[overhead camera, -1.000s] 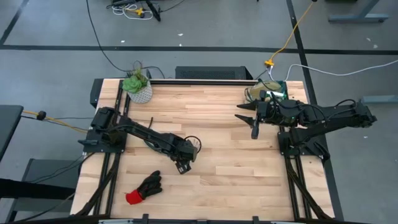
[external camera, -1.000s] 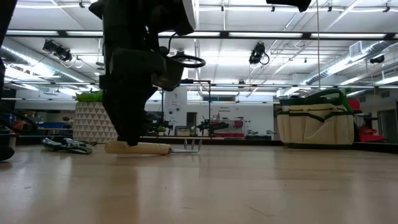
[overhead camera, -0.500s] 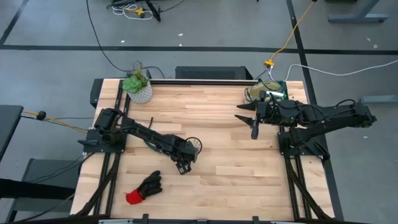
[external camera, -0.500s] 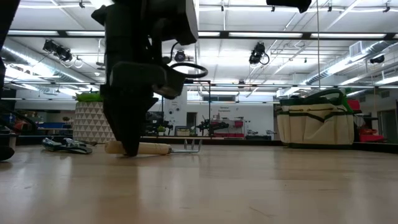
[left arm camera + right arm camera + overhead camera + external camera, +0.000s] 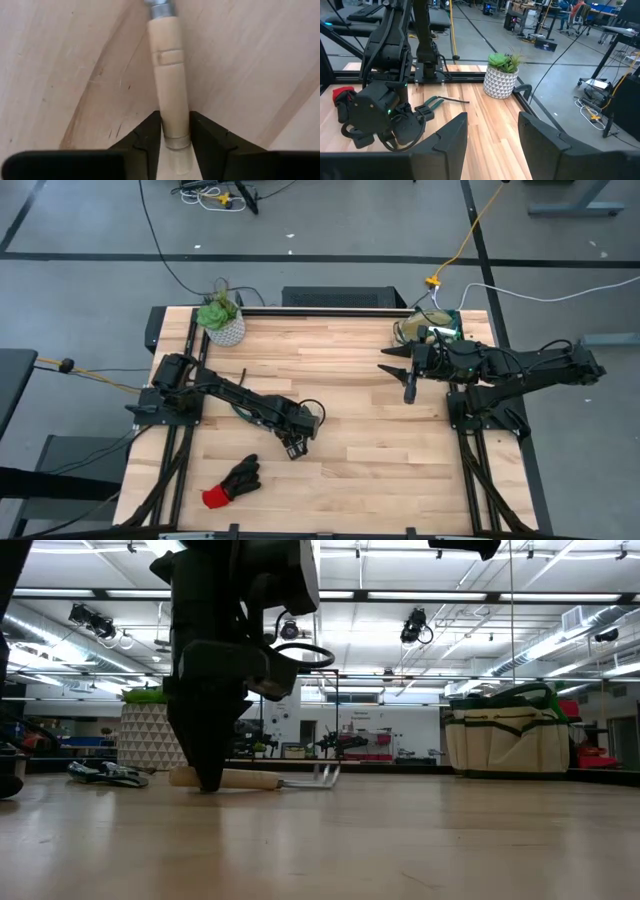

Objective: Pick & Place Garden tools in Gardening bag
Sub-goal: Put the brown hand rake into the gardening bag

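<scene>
A wooden-handled hand tool (image 5: 250, 778) with metal tines (image 5: 325, 772) lies on the table left of the middle. My left gripper (image 5: 294, 448) stands over it, pointing down, shut on its handle (image 5: 169, 85). A black glove with a red cuff (image 5: 232, 483) lies near the front left. Green-handled pruning shears (image 5: 431, 103) lie behind the left arm. The beige gardening bag with green trim (image 5: 510, 740) stands at the far right, and in the high view (image 5: 432, 330) my right arm partly covers it. My right gripper (image 5: 492, 140) hovers open and empty beside the bag. My left gripper pinches the wooden handle near its free end (image 5: 172, 131) between its two fingers (image 5: 149, 135). The fingers come from above, pointing down, and lie across the handle. The tool lies flat on the table (image 5: 65, 65), its metal collar (image 5: 161, 7) pointing away from the fingers.
A leafy plant in a white pot (image 5: 220, 322) stands at the far left corner. Bare wood (image 5: 360, 430) lies between the two arms. Black frame rails (image 5: 470, 450) run along both sides of the table.
My left gripper has gone down onto the wooden handle. The tool has shifted a little on the table, and its tines now show farther right in the low view. My right arm has kept still.
</scene>
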